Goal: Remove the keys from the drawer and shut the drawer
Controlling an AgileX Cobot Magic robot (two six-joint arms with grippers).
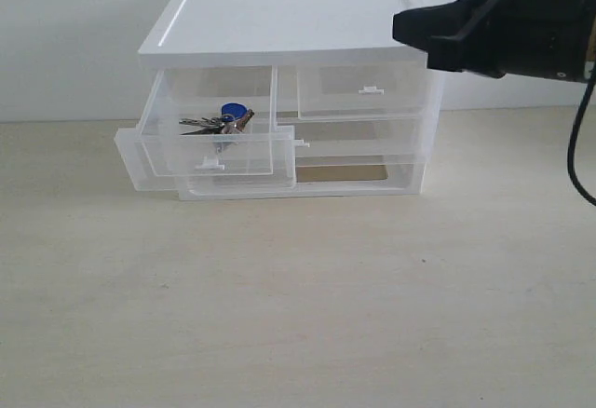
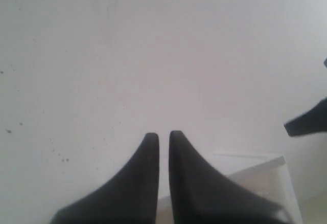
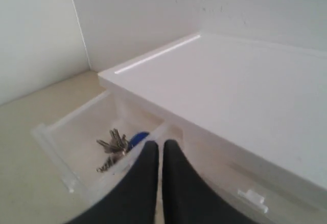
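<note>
There, silver keys (image 1: 214,123) in clear drawer (image 1: 172,158)

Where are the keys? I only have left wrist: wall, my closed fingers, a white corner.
Observer: The keys lie in the drawer, the upper left one of the white-topped unit.
Operator: Drawer open?
Observer: Yes, pulled well out toward the front. The right-hand twin is pushed in.
Operator: Right arm on them?
Observer: No. The right gripper is shut and empty, up by the unit's top right corner, clear of the keys.
</note>
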